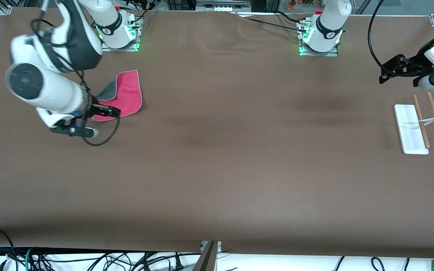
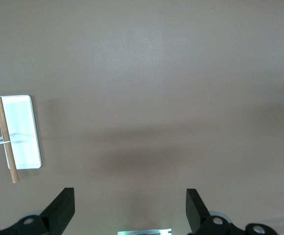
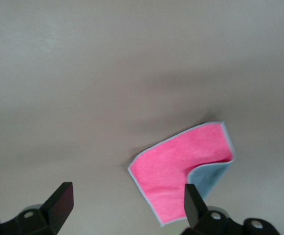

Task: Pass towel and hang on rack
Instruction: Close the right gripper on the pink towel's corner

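Clearly the towel [image 1: 124,94] is limp, light cloth, lying on the table near the right arm's base with one corner flopped over (grey underside up). The right gripper [image 1: 106,113] hovers over it, jaws spread wide; that raised fold looks easiest to pinch. The left gripper [image 1: 392,73] waits with jaws apart near the rack [image 1: 420,126].

I note a pink-red towel [image 1: 124,94] with grey underside and border, a white-based rack [image 1: 411,130] with brown rods, and a brown table [image 1: 217,169].
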